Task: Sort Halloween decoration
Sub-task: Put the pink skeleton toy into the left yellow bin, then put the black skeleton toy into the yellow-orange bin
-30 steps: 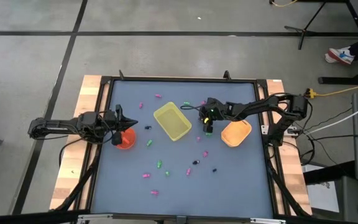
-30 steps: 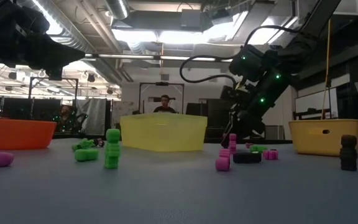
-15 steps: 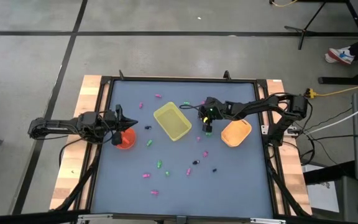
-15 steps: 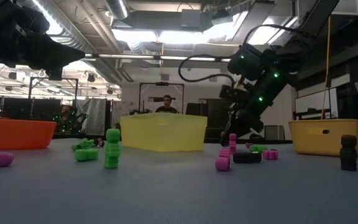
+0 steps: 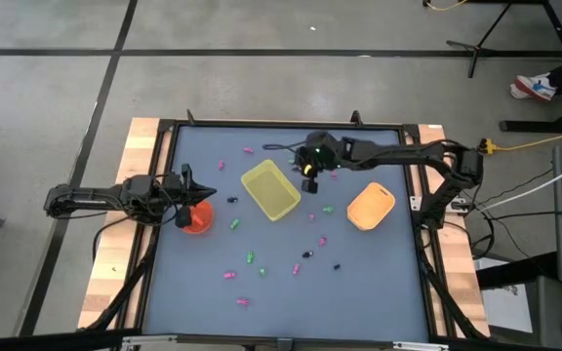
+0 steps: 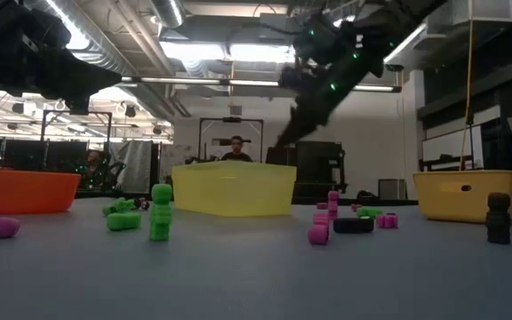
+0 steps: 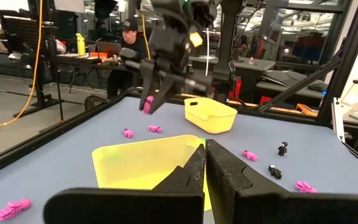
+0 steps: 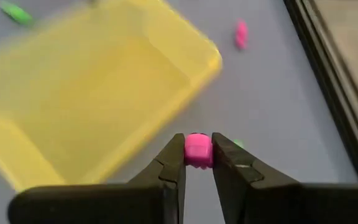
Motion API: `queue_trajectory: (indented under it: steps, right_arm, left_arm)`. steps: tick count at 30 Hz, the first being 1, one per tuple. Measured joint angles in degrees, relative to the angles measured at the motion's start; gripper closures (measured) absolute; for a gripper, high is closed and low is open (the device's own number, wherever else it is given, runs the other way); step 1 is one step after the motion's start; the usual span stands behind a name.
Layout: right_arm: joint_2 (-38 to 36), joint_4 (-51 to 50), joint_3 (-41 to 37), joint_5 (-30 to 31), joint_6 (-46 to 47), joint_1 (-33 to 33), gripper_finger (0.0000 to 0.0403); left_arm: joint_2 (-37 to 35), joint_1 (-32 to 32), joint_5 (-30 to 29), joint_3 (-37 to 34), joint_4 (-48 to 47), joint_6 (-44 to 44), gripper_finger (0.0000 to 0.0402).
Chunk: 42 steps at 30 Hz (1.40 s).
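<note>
- One pink trinket (image 8: 197,150) is pinched between the right gripper's (image 8: 197,163) fingers, raised just beside the yellow tray (image 5: 270,190)
- Other trinkets (image 5: 250,256) lie scattered on the blue table (image 5: 379,273)
- Left gripper (image 7: 205,163), jaws pressed together, hangs over the red bowl (image 5: 196,220)

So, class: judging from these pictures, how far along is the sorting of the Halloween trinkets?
Barely started: the yellow tray looks empty. In hand: the right gripper is shut on a pink trinket, lifted beside the tray. The left gripper waits shut by the red bowl. Left: the scattered trinkets in pink, green and black on the table.
</note>
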Motion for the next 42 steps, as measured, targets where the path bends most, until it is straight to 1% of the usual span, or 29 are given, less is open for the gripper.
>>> queue_trajectory:
  steps: [4,6,7,15,23,26,31,34,38,42]
  right_arm:
    - [0.00,1.48,1.40,-10.27,0.17,0.00,0.0341]
    - [0.00,1.82,1.40,-13.55,0.24,0.01,0.0341]
    - [0.00,1.99,1.40,-14.18,0.27,0.04,0.0341]
    - [0.00,4.44,1.40,-14.41,-0.33,0.02,0.0340]
    - [0.00,4.50,1.40,-14.43,-0.38,0.02,0.0335]
    - [0.00,4.49,1.40,-14.43,-0.38,0.02,0.0311]
    - [0.00,4.47,1.40,-14.45,-0.40,0.05,0.0251]
    - [0.00,4.48,1.40,-13.50,-0.40,0.88,0.0222]
    - [0.00,4.47,1.40,-11.12,-0.44,3.02,0.0201]
    - [0.00,4.45,1.40,-10.19,-0.44,5.79,0.0196]
  left_arm:
    - [0.00,0.00,0.00,0.00,0.00,0.00,0.0401]
    - [0.01,0.00,0.00,0.02,0.02,0.00,0.0401]
    - [0.00,0.00,0.00,0.02,0.02,0.00,0.0401]
    - [0.01,0.00,0.00,0.02,0.00,-0.02,0.0401]
    - [0.00,0.00,0.00,0.01,0.00,-0.02,0.0401]
    - [0.00,0.00,0.01,0.02,0.01,-0.02,0.0401]
    - [0.00,0.00,0.00,0.01,0.00,-0.02,0.0401]
    - [0.00,0.00,0.01,0.02,0.00,-0.02,0.0401]
    - [0.02,0.00,0.00,0.00,0.02,-0.02,0.0401]
    - [0.01,0.00,0.00,0.02,0.00,-0.02,0.0401]
